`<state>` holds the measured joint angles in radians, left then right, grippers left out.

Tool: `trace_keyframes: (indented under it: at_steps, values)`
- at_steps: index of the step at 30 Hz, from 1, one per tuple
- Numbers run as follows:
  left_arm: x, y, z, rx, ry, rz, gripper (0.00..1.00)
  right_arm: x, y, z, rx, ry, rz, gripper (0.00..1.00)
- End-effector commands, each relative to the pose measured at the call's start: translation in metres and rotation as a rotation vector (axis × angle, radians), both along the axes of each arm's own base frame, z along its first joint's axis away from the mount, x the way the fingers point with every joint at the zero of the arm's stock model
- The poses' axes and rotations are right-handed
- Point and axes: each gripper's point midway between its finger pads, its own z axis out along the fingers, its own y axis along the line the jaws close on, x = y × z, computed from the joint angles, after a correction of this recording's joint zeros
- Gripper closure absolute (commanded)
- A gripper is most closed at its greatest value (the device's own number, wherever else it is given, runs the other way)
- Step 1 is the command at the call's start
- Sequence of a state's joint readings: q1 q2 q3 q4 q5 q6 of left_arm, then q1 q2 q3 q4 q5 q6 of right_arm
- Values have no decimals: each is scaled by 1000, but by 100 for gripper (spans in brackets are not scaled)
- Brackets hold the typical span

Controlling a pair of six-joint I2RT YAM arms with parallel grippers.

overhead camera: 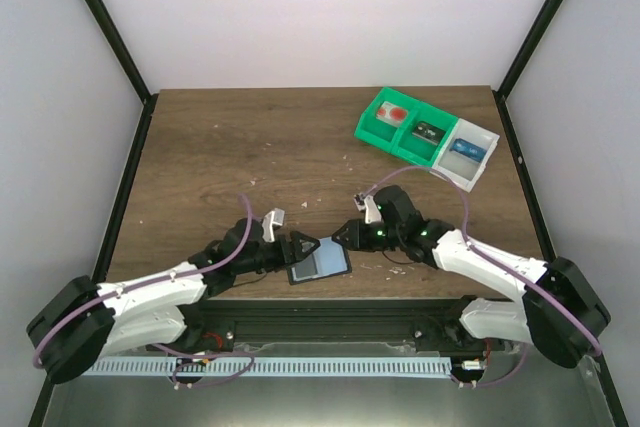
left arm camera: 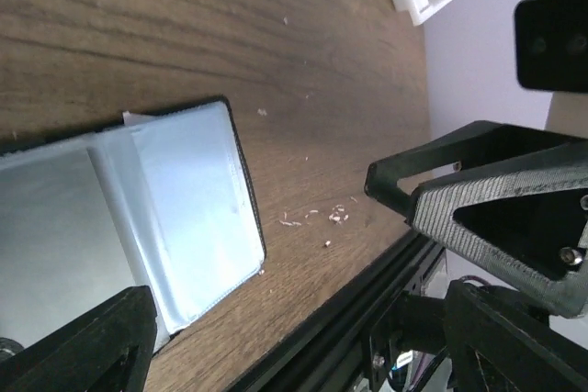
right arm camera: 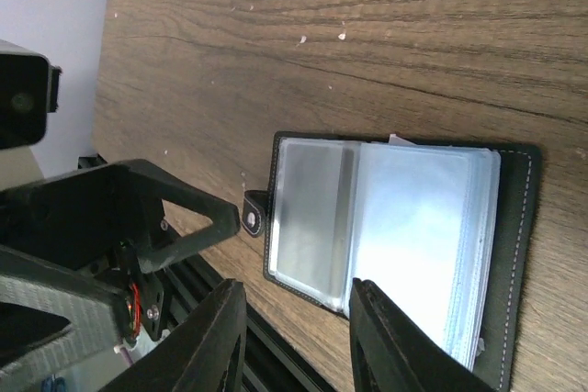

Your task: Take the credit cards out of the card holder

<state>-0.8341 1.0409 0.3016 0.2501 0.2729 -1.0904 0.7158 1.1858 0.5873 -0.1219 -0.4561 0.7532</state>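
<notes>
Right wrist: card holder (right arm camera: 404, 227) open flat

robot lab test cell, white panel walls (overhead camera: 320, 17), black frame struts (overhead camera: 105, 22), wood-grain table (overhead camera: 220, 137)

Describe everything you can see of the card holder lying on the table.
The card holder lies open and flat on the wooden table, near its front edge. Its cover looks like black leather with pale stitching along the border; inside are glossy clear sleeves that read pale blue-grey. A small black tab with a snap stud sticks out from one short edge. It sits between the left tool and the right tool; whether either touches it is unclear.
</notes>
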Motion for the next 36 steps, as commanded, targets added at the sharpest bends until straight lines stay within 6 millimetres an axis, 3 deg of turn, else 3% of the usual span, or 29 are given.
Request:
trace_keyframes:
  at_steps: [1, 5, 10, 19, 23, 31, 36]
  values:
    - [0, -7, -10, -17, 46, 19, 12, 5, 5, 3, 9, -29, -8, 67]
    - [-2, -6, -22, -3, 58, 16, 12, 6, 11, -2, -6, -16, -5, 68]
    - [5, 13, -47, 123, 36, 52, 12, 3, 27, -6, -37, -16, 18, 68]
    - [13, 47, -60, 185, 45, 129, 13, -7, 52, -19, -90, -5, 85, 72]
    - [11, 53, -57, 173, 45, 142, 13, -11, 55, -34, -116, 16, 103, 74]
    - [-7, 34, -22, 26, -10, 7, 22, -17, 64, -46, -152, 15, 120, 74]
    - [-18, 37, -27, -63, 63, 39, 21, -14, 69, -55, -195, 20, 114, 74]
